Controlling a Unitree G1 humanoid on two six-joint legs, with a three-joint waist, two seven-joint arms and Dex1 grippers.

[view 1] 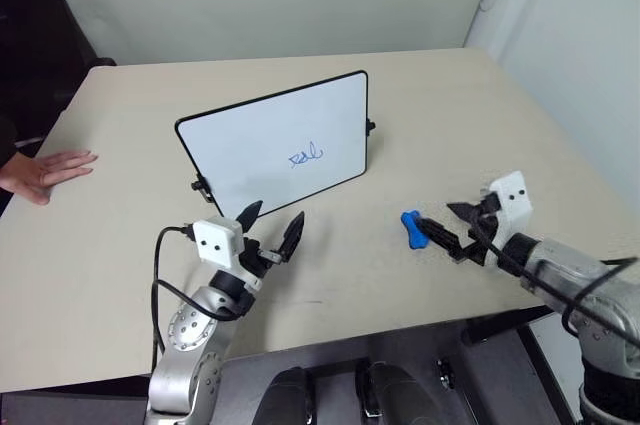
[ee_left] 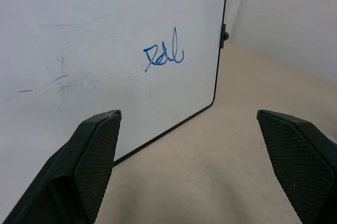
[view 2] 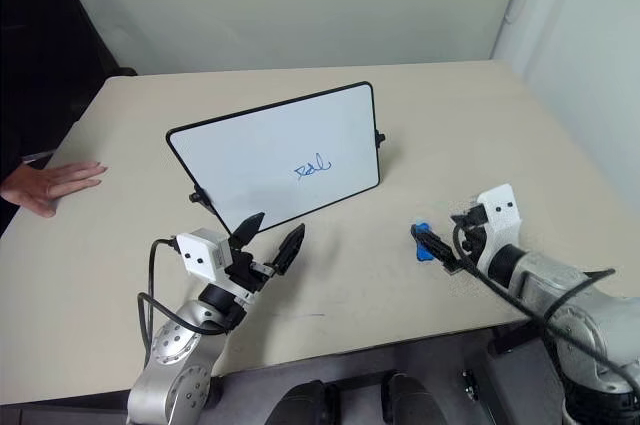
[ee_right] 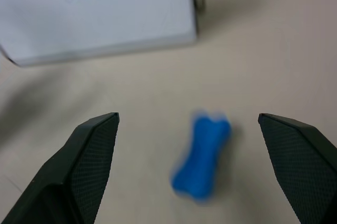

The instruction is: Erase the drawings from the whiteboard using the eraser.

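Note:
The whiteboard (view 1: 270, 140) stands tilted on the beige table, black-framed, with the drawings (view 1: 306, 155), a small blue scribble, right of its middle. The same drawings (ee_left: 163, 55) face my left wrist view. My left gripper (view 1: 271, 226) hovers open just in front of the board's lower edge, holding nothing. The eraser (view 1: 411, 227), a small bright blue bone-shaped block, lies on the table to the board's right. My right gripper (view 1: 448, 226) is open above the table just to the right of the eraser, pointing at it. In the right wrist view the eraser (ee_right: 201, 153) lies between and ahead of the spread fingers, not gripped.
A person's hand (view 1: 45, 173) rests flat on the table's far left edge. The table (view 1: 480, 125) stretches beige behind and right of the board, ending at a pale wall. Its near edge runs just under my arms.

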